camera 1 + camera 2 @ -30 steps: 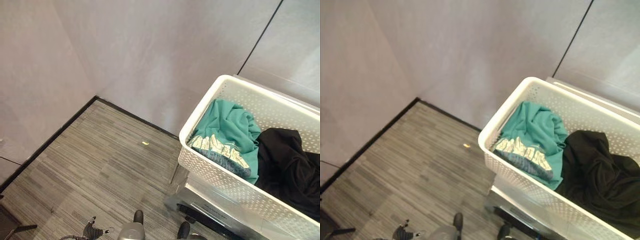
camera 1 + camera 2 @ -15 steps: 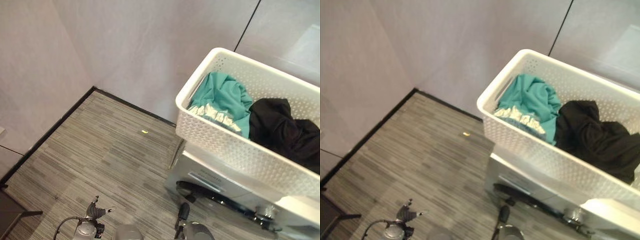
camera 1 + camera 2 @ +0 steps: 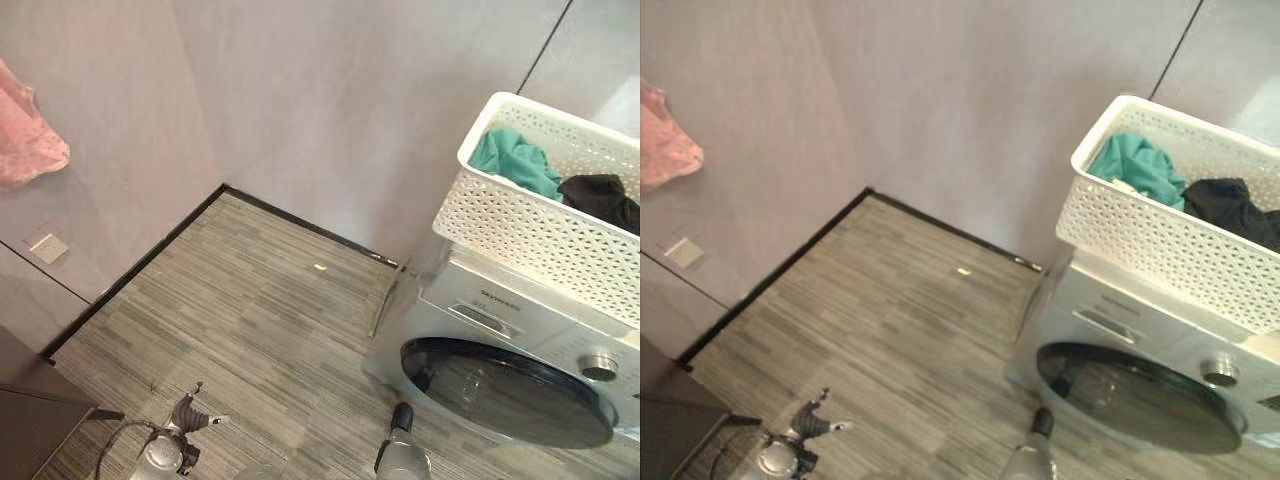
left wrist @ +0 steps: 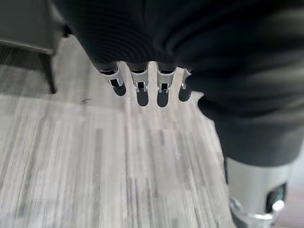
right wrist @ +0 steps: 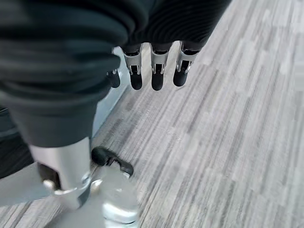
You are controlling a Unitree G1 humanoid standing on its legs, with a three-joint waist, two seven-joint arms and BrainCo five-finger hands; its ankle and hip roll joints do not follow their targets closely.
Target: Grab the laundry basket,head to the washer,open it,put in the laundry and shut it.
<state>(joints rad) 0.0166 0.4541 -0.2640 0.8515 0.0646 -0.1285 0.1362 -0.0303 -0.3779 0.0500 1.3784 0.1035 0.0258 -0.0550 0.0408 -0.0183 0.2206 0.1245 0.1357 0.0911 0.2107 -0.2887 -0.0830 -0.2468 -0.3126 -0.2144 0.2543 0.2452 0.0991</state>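
Note:
The white perforated laundry basket (image 3: pixel 530 230) stands on top of the washer (image 3: pixel 470 300) at the right, against the wall. A teal garment (image 3: pixel 510 160) and a black garment (image 3: pixel 600 195) lie inside it. The washer's round dark door (image 3: pixel 500 390) is shut. My left hand (image 4: pixel 141 90) hangs over the wood-pattern floor with straight fingers and holds nothing. Over the floor beside the washer's base, my right hand (image 5: pixel 156 71) hangs the same way, also empty. Both hands are apart from the basket and the washer.
A pink cloth (image 3: pixel 25 140) hangs on the left wall above a wall socket (image 3: pixel 47 248). Dark furniture (image 3: pixel 30 430) stands at the lower left. A small yellow scrap (image 3: pixel 320 268) lies on the floor near the back wall.
The camera has pulled back and swung left, so the basket looks smaller and farther right and the washer door has come into view. The basket stays on the washer.

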